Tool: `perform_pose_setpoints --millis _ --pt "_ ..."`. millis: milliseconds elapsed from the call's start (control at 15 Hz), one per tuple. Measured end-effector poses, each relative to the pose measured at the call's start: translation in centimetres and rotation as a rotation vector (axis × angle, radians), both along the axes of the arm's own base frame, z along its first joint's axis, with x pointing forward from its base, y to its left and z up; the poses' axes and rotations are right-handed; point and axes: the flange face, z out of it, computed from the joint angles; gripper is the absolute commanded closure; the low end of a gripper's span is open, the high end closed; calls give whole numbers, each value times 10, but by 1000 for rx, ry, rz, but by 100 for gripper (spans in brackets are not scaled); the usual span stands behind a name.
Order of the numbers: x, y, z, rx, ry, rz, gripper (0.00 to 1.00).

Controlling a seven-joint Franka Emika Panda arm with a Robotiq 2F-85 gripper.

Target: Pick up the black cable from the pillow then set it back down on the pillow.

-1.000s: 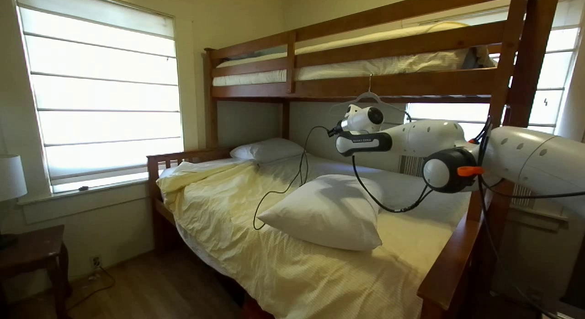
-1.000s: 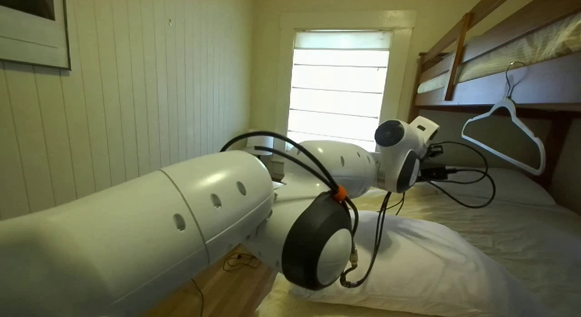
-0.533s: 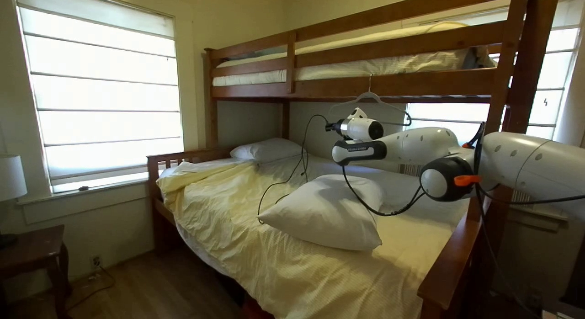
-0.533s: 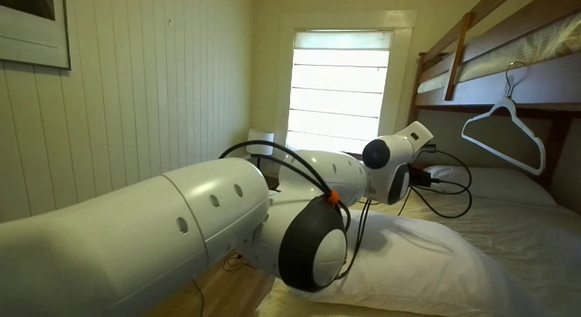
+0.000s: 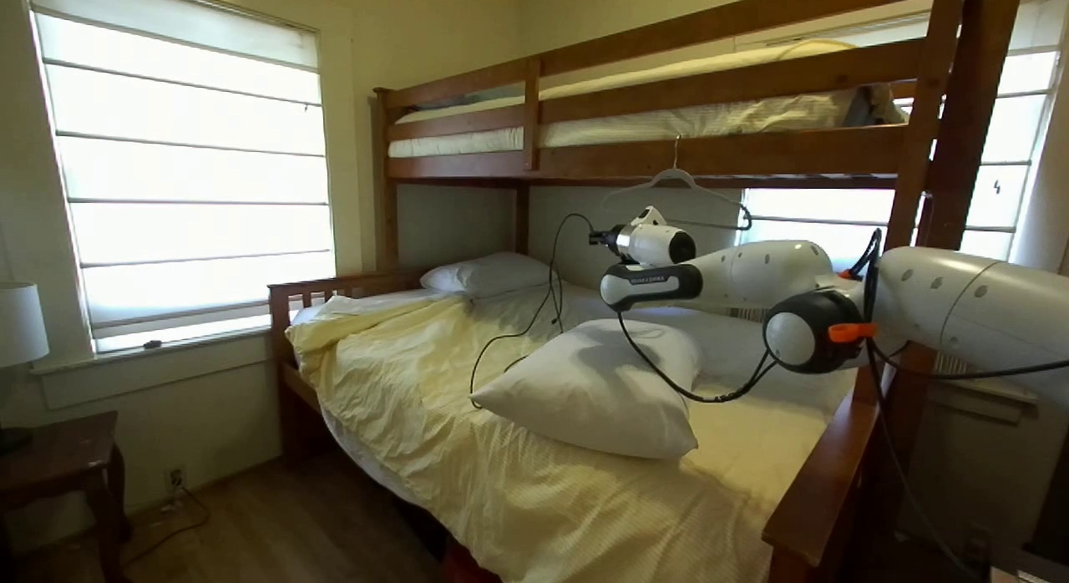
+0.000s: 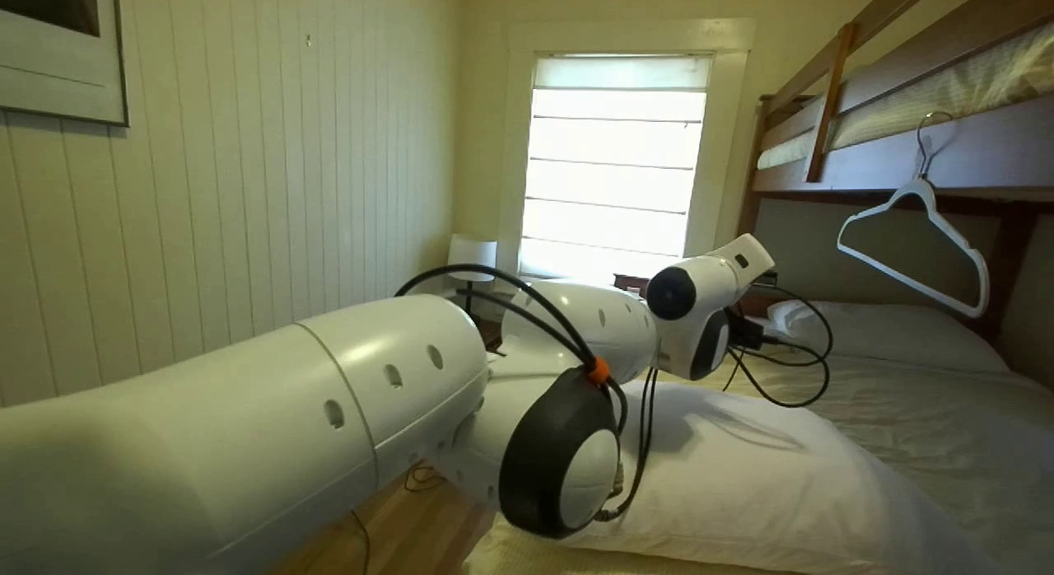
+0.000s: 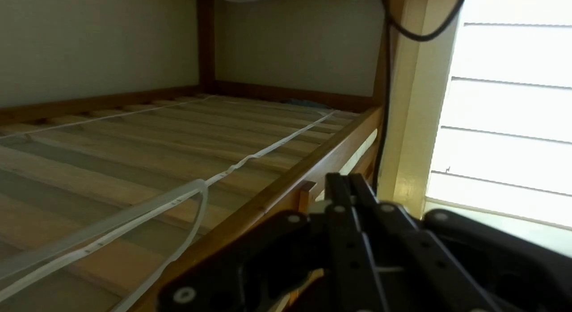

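Note:
The black cable (image 5: pixel 552 261) arcs from my gripper (image 5: pixel 594 237) and hangs to the bed. Its lower part loops on the yellow cover beside the pillow's pointed corner and partly goes out of sight behind the pillow. The cream-white pillow (image 5: pixel 595 391) lies below and in front of my gripper; it also shows in an exterior view (image 6: pixel 790 476). In the wrist view, which stands upside down, my fingers (image 7: pixel 347 176) are closed together and the cable (image 7: pixel 387 79) runs to behind their tips. In an exterior view (image 6: pixel 745 332) the fingertips are hidden by the wrist.
A white hanger (image 6: pixel 959 270) hangs from the upper bunk rail (image 5: pixel 718 153), behind and above my wrist. A greyish pillow (image 5: pixel 493 274) lies at the bed's far end. The wooden footboard (image 5: pixel 823 483) is at the near right. Thicker robot cables (image 5: pixel 668 378) dangle under the arm.
My arm has lowered and moved slightly toward the window, left in both exterior views. The cable has shifted with it, and its lower loop near the pillow corner has drawn up a little.

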Motion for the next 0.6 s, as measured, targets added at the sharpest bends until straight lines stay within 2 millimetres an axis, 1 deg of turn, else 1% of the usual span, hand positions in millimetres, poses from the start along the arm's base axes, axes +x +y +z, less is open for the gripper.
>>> perform_pose_setpoints --millis 133,333,400,467,533,600 --pt "8 20 3 79 -27 54 98" --pt "11 50 23 163 -126 147 98" --pt "11 58 26 196 -156 182 98" --pt "10 61 25 232 -167 209 98" --pt "10 58 19 259 -145 220 98" --pt "9 49 9 282 -103 218 98"
